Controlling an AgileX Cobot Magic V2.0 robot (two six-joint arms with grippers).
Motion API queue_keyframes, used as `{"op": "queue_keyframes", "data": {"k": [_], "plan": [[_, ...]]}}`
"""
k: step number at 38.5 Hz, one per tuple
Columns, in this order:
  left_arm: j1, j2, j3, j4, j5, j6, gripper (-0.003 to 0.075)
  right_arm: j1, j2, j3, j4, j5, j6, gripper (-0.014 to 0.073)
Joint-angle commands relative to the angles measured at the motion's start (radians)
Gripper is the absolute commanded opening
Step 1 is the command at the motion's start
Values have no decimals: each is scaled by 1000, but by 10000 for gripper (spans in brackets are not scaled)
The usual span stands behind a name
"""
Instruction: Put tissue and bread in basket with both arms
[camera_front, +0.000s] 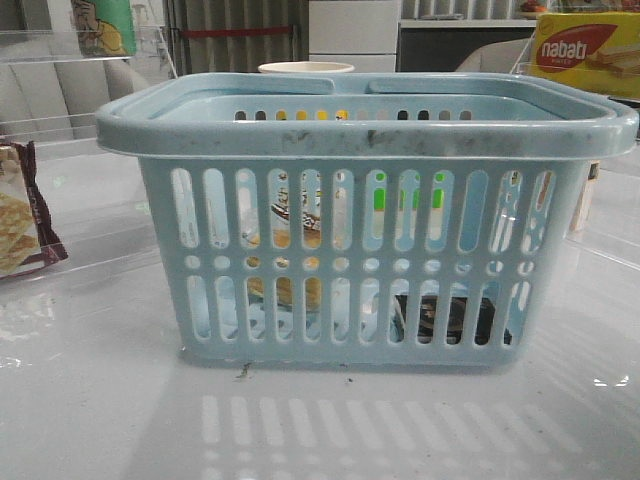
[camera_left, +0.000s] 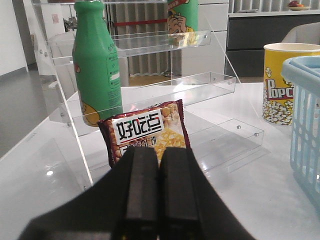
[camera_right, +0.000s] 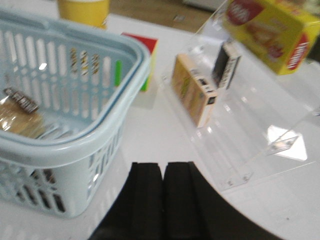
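The bread (camera_front: 285, 225) is lying inside the basket (camera_front: 366, 130) on its left side, and the tissue (camera_front: 450, 318) is lying low on the basket floor at the right. The basket is sitting on the white bench (camera_front: 100, 400). The left fingers (camera_left: 159, 200) and the right fingers (camera_right: 162, 200) are both pressed together, holding nothing, outside the basket.

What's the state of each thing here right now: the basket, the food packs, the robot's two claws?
basket: upright, holding both packs
bread: inside the basket
tissue: flat on the basket floor
left gripper: shut, empty
right gripper: shut, empty
cracker bag: upright against the clear shelf
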Motion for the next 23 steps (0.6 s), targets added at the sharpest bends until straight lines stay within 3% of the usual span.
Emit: {"op": "queue_keyframes", "data": {"k": [1, 10, 19, 23], "plan": [[-9, -17, 1, 1, -95, -5, 94, -84, -108, 83, 2, -225, -2, 56], [-9, -17, 1, 1, -95, -5, 95, -184, -316, 303, 48, -311, -2, 56], [-9, -17, 1, 1, -95, -5, 95, -193, -413, 458, 67, -404, -2, 56], [-9, -17, 1, 1, -95, -5, 95, -195, -411, 455, 67, -391, -2, 56]]}}
